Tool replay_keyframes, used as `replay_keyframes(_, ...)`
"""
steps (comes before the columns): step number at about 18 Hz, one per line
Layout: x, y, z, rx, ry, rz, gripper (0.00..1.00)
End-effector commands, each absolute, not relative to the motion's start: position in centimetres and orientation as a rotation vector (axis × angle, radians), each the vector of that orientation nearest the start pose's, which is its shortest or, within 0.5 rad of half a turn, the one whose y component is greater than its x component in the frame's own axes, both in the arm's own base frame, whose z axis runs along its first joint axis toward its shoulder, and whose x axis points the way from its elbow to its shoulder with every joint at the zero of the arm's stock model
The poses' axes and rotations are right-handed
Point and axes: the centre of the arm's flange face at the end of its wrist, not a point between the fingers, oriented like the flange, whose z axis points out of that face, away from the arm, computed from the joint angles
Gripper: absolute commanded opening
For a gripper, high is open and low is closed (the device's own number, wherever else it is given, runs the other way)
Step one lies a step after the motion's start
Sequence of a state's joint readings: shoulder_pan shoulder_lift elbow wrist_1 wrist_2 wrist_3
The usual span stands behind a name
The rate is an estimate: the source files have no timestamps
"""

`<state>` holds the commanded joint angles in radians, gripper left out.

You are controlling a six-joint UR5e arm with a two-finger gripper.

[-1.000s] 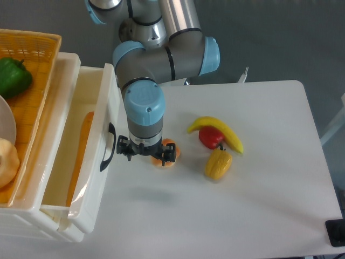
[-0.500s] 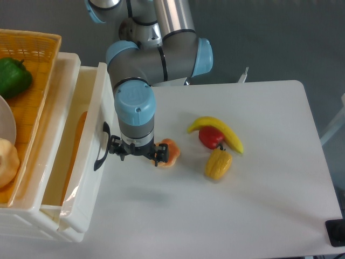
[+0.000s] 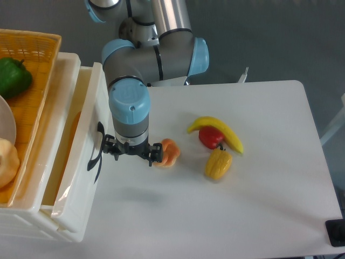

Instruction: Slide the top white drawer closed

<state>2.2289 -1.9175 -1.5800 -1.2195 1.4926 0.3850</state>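
At far left, an orange wicker basket point(image 3: 32, 65) tops the cabinet; beside it the top white drawer point(image 3: 81, 162) stands partly pulled out. Against its black handle point(image 3: 98, 151) hangs the gripper point(image 3: 132, 152), its fingers spread wide open. Rightward lie a banana point(image 3: 218, 129) and peppers.

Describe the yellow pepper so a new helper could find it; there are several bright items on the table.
Start at the white table and look right of the robot's hand, where three pieces sit bunched together. The yellow pepper is the lowest one in the picture, just under the red pepper and the banana. It is short and blocky, not long and curved.
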Motion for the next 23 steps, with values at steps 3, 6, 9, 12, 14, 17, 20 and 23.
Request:
replay_keyframes(3,-26.0,57.2,32.3,-3.079,-0.416,-0.111,1.0)
replay_keyframes(6,-25.5,57.4,32.2,-3.085,-0.403,-0.112,1.0)
replay_keyframes(9,-25.4,57.5,32.2,-3.085,-0.4,-0.114,1.0)
replay_keyframes(12,-25.4,57.4,32.3,-3.083,-0.4,-0.113,1.0)
replay_keyframes(14,-25.4,57.4,32.3,-3.083,-0.4,-0.113,1.0)
replay_keyframes(17,-25.4,57.4,32.4,-3.08,-0.411,-0.114,1.0)
replay_keyframes(20,-25.2,57.5,32.4,-3.077,-0.416,-0.117,1.0)
replay_keyframes(23,-24.9,57.8,32.1,-3.082,-0.41,-0.121,1.0)
